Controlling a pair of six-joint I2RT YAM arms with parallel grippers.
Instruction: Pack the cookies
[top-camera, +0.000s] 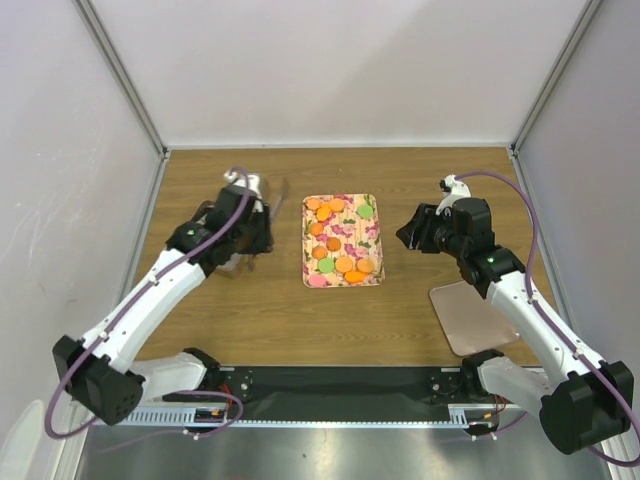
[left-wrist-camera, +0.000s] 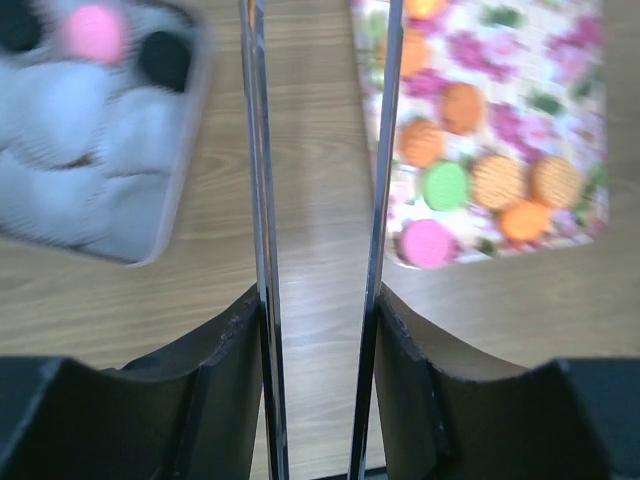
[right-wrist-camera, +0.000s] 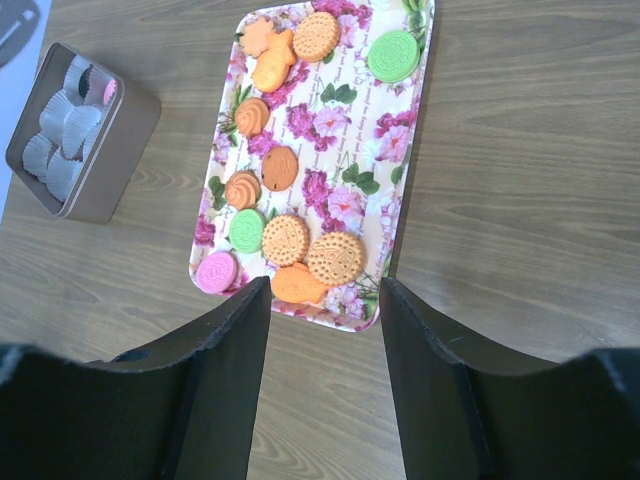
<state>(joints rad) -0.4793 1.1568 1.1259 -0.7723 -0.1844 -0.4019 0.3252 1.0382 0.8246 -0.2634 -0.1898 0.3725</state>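
Note:
Several round cookies (top-camera: 340, 262), orange, green and pink, lie on the floral tray (top-camera: 380, 240) at the table's middle; they also show in the right wrist view (right-wrist-camera: 285, 240). My left gripper (top-camera: 262, 215) holds metal tongs (left-wrist-camera: 260, 150), whose two blades stand apart and hold nothing, over bare wood between the tin and the tray (left-wrist-camera: 570, 90). A pink cookie (left-wrist-camera: 92, 30) and two black cookies (left-wrist-camera: 165, 58) lie in the tin (left-wrist-camera: 185, 150). My right gripper (top-camera: 408, 235) is open and empty, just off the tray's right edge, above the table.
The brown tin (right-wrist-camera: 120, 150) lined with white paper cups (right-wrist-camera: 60, 150) stands left of the tray, mostly hidden under my left arm in the top view. A pinkish flat lid (top-camera: 470, 315) lies at the near right. White walls enclose the table.

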